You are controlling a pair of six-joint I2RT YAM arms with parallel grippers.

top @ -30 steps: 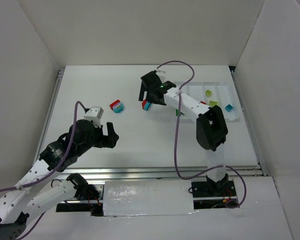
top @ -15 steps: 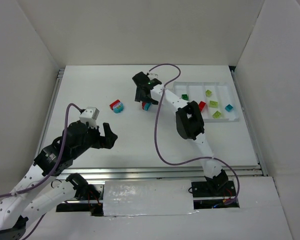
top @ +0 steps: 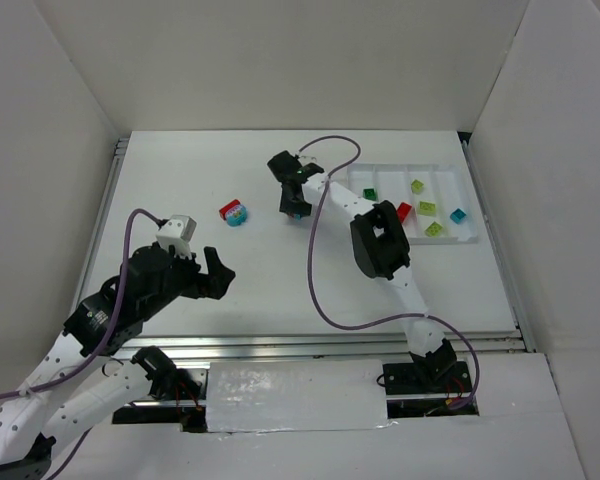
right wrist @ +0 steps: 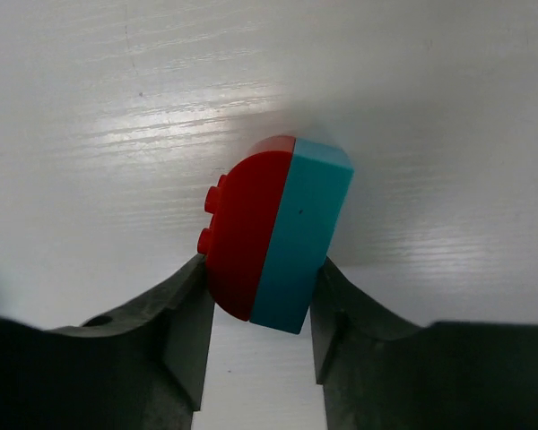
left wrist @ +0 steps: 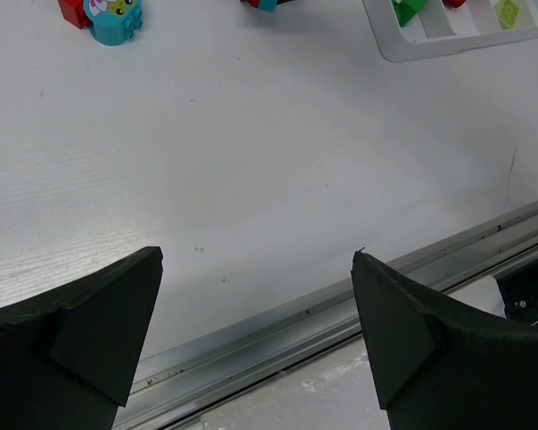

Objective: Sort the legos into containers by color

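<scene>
Right pincer (right wrist: 260,300) is clamping the red-and-teal pair (right wrist: 273,233) on the table (right wrist: 412,90), left of the tray (top: 435,168). Gripping only its near end is risking a swivel and drop in lifting; undivided, it is suiting no single-colour compartment.

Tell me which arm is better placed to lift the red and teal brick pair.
Right: the right hand has a finger on each side of that brick pair. The left hand hangs open, far away.
</scene>
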